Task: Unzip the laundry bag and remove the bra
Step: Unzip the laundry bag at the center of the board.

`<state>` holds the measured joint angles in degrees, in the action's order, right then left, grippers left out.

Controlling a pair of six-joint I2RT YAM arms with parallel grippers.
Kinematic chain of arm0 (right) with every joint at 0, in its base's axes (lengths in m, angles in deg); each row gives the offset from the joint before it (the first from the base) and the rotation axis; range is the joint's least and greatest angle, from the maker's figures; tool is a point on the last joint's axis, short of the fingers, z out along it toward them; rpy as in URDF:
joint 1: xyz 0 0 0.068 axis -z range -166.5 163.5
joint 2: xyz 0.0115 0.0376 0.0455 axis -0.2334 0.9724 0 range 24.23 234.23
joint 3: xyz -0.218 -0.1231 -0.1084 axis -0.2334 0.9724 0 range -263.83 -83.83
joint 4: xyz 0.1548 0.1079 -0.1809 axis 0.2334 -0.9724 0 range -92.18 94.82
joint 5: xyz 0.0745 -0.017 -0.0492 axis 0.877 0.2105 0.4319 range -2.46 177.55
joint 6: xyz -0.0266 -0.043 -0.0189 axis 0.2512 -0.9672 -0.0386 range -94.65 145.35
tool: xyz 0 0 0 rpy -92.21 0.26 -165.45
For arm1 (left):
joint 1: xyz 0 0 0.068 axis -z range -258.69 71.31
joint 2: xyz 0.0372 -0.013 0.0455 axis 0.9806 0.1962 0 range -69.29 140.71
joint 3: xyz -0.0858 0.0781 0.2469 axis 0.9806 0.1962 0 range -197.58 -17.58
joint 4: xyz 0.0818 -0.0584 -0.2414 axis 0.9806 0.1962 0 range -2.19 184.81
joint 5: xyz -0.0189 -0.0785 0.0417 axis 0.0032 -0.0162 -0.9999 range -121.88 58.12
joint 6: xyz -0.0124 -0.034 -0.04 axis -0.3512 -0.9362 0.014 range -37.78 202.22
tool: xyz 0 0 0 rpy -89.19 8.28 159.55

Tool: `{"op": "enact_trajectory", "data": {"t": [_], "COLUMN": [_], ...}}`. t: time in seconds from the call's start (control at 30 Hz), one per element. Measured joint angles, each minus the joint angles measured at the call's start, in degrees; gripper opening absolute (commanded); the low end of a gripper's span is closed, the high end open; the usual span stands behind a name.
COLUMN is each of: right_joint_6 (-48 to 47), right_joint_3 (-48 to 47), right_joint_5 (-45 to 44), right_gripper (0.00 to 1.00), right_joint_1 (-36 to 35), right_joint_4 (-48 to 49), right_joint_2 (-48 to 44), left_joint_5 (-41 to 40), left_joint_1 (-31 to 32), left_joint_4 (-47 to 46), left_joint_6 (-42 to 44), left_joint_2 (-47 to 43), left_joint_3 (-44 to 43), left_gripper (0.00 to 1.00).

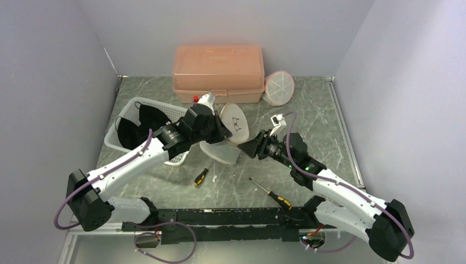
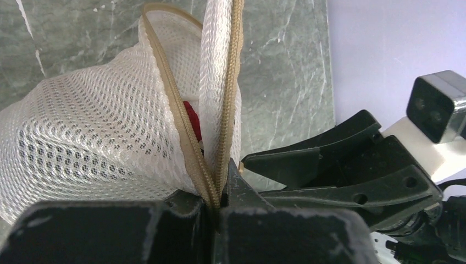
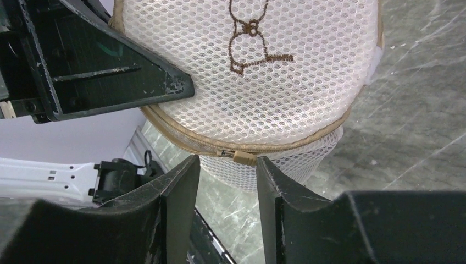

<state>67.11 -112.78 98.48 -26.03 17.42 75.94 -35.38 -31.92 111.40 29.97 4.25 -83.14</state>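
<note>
**Laundry bag.** The laundry bag point(image 3: 247, 71) is a round white mesh pouch with a tan zip, held clear of the bench at its centre. It should handle as light, soft and collapsible, and the mesh gives no firm edge. I judge the stitched zip tape and the zip pull point(image 3: 244, 158) to be the only sound places to take hold. In the left wrist view the tapes stand parted, and red fabric point(image 2: 189, 113) shows in the gap; this is probably the bra.

**Fingers.** My left fingers point(image 2: 110, 231) are clamped on the zip seam. My right fingers point(image 3: 181, 187) stand half apart, one on each side of the pull, and are not touching it.

**Bench.** The bench point(image 1: 329, 121) is grey-green marbled stone that looks hard and smooth. Taken from the bag:
- A white basket point(image 1: 111, 143) of dark items sits at 9 o'clock.
- A pink lidded box point(image 1: 217, 71) sits at 12 o'clock.
- A second mesh pouch point(image 1: 279, 88) sits at 1 o'clock.
- A short screwdriver point(image 1: 200, 177) lies at 7 o'clock.
- A long screwdriver point(image 1: 272, 193) lies at 5 o'clock.

**Room.** Pale walls close in three sides.
</note>
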Motion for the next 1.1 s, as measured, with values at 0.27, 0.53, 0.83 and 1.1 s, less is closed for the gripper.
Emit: {"op": "enact_trajectory", "data": {"t": [0.27, 0.53, 0.83, 1.1], "right_joint_6": [0.57, 1.01, 1.57, 1.6], "right_joint_3": [0.02, 0.02, 0.09, 0.52], "right_joint_5": [1.25, 2.16, 3.3, 3.28], "right_gripper": [0.47, 0.48, 0.4, 0.28], "right_joint_1": [0.07, 0.2, 0.76, 0.98], "right_joint_4": [0.48, 1.11, 3.67, 3.8], "right_joint_2": [1.36, 3.04, 2.8, 2.05], "left_joint_5": [3.06, 4.31, 5.42, 5.64], "left_joint_1": [-1.73, -1.97, -2.12, -2.23], "left_joint_4": [-1.16, -2.08, -3.39, -4.04], "left_joint_6": [-1.53, -1.95, -2.82, -3.02], "left_joint_2": [-0.68, -1.11, -1.4, -1.4], "left_joint_3": [1.11, 1.38, 1.62, 1.97], "left_gripper": [0.03, 0.03, 0.03, 0.03]}}
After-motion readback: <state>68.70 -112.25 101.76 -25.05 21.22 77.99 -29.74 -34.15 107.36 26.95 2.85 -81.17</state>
